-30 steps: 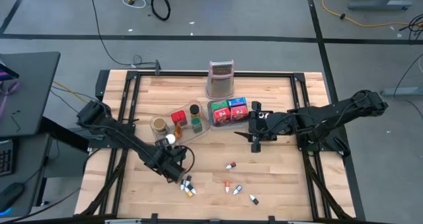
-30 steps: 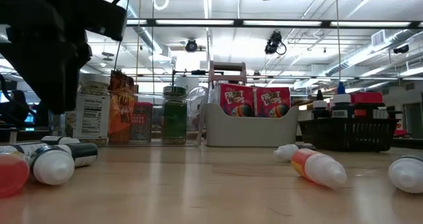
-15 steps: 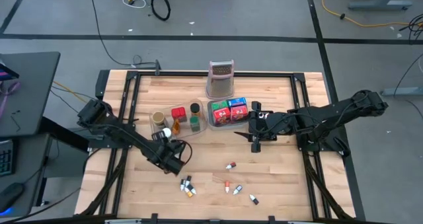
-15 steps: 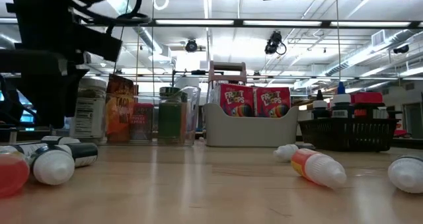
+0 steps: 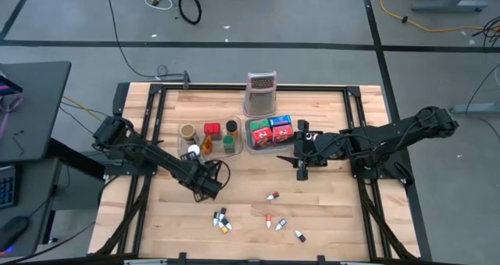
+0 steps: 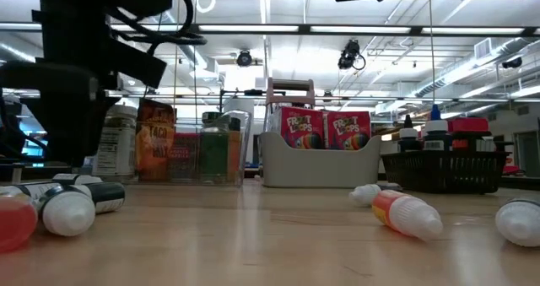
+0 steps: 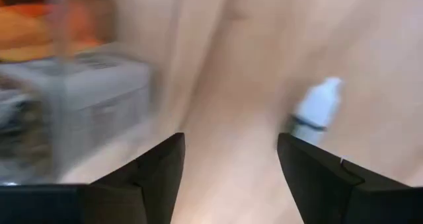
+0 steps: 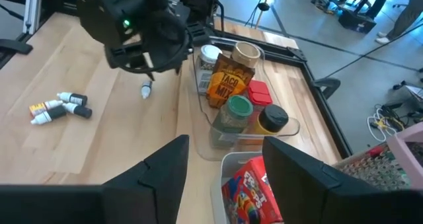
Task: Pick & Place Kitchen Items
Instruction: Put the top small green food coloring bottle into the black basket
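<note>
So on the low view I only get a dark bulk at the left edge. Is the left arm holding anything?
Observer: No. The left gripper has its fingers apart with nothing between them.
Operator: What is it facing?
Observer: A small white bottle lying on the wood ahead of it.
Operator: And the right arm?
Observer: The right gripper is next to the grey tray holding the cereal boxes, with its fingers open and empty.

Robotics lab: wooden table (image 5: pixel 328 210) framed in black rails, cables (image 5: pixel 189 7) strewn on grey floor, strip lights (image 6: pixel 337 29) and exposed ceiling ducts seen overhead.
</note>
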You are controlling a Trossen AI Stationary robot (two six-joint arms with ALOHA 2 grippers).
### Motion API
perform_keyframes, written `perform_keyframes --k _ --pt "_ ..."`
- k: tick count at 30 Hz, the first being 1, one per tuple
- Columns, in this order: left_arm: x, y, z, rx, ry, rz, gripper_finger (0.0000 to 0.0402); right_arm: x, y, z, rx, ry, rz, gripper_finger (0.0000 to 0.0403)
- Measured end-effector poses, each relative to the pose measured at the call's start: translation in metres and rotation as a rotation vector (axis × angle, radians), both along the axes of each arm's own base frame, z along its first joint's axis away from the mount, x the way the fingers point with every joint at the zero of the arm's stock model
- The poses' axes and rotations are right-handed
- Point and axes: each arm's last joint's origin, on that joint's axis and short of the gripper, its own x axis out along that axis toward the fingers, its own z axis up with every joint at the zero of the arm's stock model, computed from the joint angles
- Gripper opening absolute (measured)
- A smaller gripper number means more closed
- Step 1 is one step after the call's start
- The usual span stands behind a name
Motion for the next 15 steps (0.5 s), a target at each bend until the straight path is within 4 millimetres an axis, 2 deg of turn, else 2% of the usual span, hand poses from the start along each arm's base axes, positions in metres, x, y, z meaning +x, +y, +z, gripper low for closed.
perform_keyframes --k 9,15 --pt "-0.001 -0.03 0.0 -0.056 -0.132 -0.022 0.0248 -0.001 0.0 -0.002 0.035 0.01 -0.02 0.0206" --pt "-0.002 -0.032 0.0 0.02 -0.173 -0.068 0.0251 -0.001 0.0 -0.002 0.034 0.014 -0.02 0.0206"
